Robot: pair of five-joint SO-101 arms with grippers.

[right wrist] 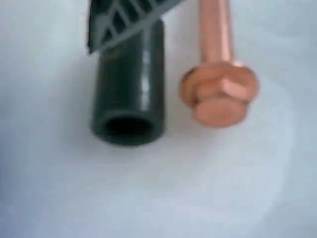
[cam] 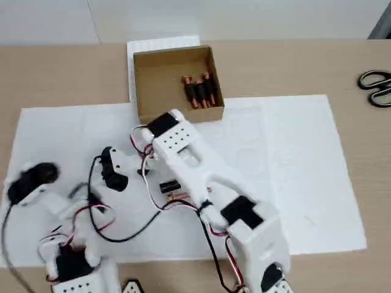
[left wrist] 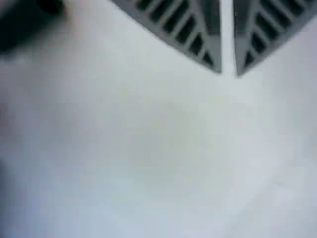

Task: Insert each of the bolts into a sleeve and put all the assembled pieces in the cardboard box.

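A black sleeve (right wrist: 130, 94) and a copper bolt (right wrist: 219, 89) lie side by side on the white paper, apart from each other. In the high view the sleeve (cam: 170, 185) and bolt (cam: 179, 196) sit just beside the large white arm (cam: 189, 162). One grey finger (right wrist: 124, 22) of my right gripper hangs over the sleeve's far end; nothing is gripped. My left gripper (left wrist: 228, 73) is shut over bare paper with nothing in it. The cardboard box (cam: 159, 79) at the back holds three assembled pieces (cam: 200, 90).
White paper (cam: 293, 159) covers most of the table, with open room on its right half. Scissors (cam: 376, 85) lie at the far right edge. A black cable (cam: 122, 235) loops across the paper between the two arms.
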